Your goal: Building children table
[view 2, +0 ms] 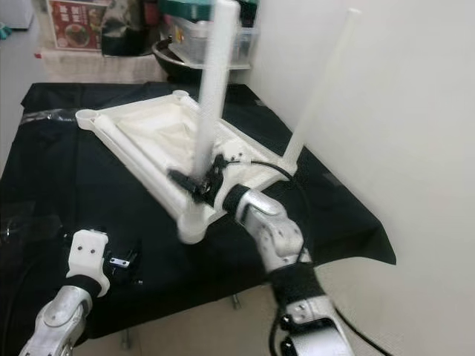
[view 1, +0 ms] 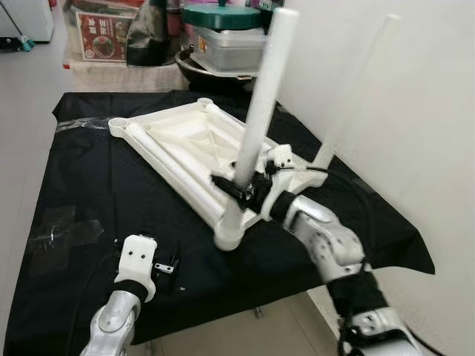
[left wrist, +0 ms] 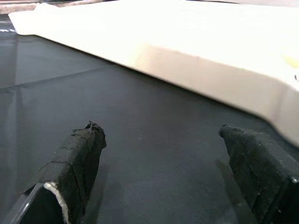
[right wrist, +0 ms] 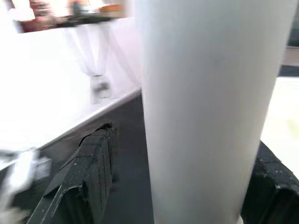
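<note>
Black cloth (view 1: 89,170) covers a workbench where the left gripper (view 1: 165,265) rests, fingers apart and empty. Beside it lies the upturned white tabletop (view 1: 185,144); the right gripper (view 1: 239,185) is open around a table leg (view 1: 260,111) standing in the near corner socket, apparently being seated and needing straight downward pressure next.

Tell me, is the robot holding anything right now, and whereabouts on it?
No, the right gripper is open around the near white table leg low down, just above its corner socket. The left gripper is open, holding nothing.

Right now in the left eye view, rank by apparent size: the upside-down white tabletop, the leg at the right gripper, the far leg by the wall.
1. White tabletop, largest.
2. Leg at the right gripper, though nearness inflates it.
3. Far leg, thinner-looking and farther off; both legs may match.
</note>
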You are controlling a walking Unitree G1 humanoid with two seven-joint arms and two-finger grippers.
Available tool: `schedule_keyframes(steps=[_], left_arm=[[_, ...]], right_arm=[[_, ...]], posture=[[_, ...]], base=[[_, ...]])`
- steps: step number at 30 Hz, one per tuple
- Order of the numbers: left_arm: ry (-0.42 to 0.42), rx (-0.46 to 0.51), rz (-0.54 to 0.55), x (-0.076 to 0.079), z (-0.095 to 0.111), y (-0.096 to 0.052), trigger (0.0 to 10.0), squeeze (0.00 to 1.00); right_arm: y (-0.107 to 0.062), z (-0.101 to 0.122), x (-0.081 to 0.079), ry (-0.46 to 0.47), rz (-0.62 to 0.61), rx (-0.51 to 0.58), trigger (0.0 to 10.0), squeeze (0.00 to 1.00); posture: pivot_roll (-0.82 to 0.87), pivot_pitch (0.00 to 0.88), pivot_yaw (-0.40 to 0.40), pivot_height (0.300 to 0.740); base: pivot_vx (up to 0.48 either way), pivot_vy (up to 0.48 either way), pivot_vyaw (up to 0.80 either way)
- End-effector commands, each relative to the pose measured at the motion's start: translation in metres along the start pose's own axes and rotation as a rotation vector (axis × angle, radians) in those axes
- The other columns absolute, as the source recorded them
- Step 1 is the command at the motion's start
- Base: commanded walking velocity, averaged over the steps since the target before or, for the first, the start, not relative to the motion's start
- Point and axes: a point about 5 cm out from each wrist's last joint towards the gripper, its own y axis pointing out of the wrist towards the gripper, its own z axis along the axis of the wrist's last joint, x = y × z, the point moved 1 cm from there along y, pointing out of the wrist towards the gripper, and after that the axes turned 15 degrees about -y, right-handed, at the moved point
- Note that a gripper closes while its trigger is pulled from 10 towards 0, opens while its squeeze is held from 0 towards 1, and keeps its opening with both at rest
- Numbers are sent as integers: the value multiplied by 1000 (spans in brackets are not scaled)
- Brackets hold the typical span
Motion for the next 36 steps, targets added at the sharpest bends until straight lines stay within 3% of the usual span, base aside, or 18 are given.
schedule_keyframes(steps=[1,2,3,5,9,10,11,13,19,20,21,22,25,26,28,29,32,36], left_arm=[[-2,-11,0,1,-4,-1,10000,0],[-2,-11,0,1,-4,-1,10000,0],[-2,-10,0,2,-4,-1,10000,0],[-1,-9,1,1,-4,-2,10000,0],[-1,-9,2,1,-4,-2,10000,0],[-2,-11,1,1,-4,-2,10000,0],[-2,-11,1,1,-4,-2,10000,0],[-2,-15,-4,2,-5,-3,10000,0],[-3,-16,-4,2,-5,-3,10000,0],[-3,-16,-2,2,-5,-3,10000,0],[-3,-16,-2,2,-5,-3,10000,0],[-2,-17,-2,1,-5,-2,10000,0],[-2,-19,-7,2,-5,-2,10000,0],[-2,-19,-9,2,-5,-1,10000,0],[-2,-19,-10,2,-5,-1,10000,0],[-2,-18,-9,2,-5,-1,10000,0],[-2,-17,-8,2,-4,0,10000,0],[-2,-15,-8,2,-4,0,10000,0]], right_arm=[[3,-5,-14,-5,94,5,7922,0],[3,-5,-14,-5,94,5,7922,0],[8,-11,-13,-2,55,-5,0,0],[17,-27,3,-14,-170,-110,0,0],[18,-31,8,-26,-243,-147,0,0],[9,-45,27,-24,-473,-272,0,0],[9,-45,27,-24,-473,-272,0,0],[-28,-68,53,10,-915,-481,0,0],[-54,-75,55,12,-1112,-561,0,0],[-60,-76,52,8,-1154,-574,8392,0],[-60,-76,52,8,-1154,-574,8392,0],[-57,-75,48,13,-1122,-555,10000,0],[-43,-63,45,32,-1031,-427,10000,141],[-33,-54,44,58,-934,-343,10000,1000],[-26,-48,44,73,-887,-295,10000,1000],[-14,-41,42,75,-746,-264,10000,0],[-6,-35,39,75,-640,-242,10000,0],[7,-2,24,3,-304,-86,10000,0]], posture=[[173,0,-166,740],[173,0,-166,740],[176,0,-166,740],[175,0,-165,740],[175,0,-165,740],[161,0,-159,740],[161,0,-159,740],[159,0,-159,740],[160,0,-155,740],[155,0,-152,740],[155,0,-152,740],[149,0,-148,740],[146,0,-145,740],[147,0,-146,740],[147,0,-146,740],[151,0,-147,740],[151,0,-147,740],[155,0,-150,740]], base=[[0,0,0],[0,0,0],[0,0,0],[0,0,0],[0,0,0],[0,0,0],[0,0,0],[0,0,0],[0,0,0],[0,0,0],[0,0,0],[0,0,0],[0,0,0],[0,0,0],[0,0,0],[0,0,0],[0,0,0],[0,0,0]])
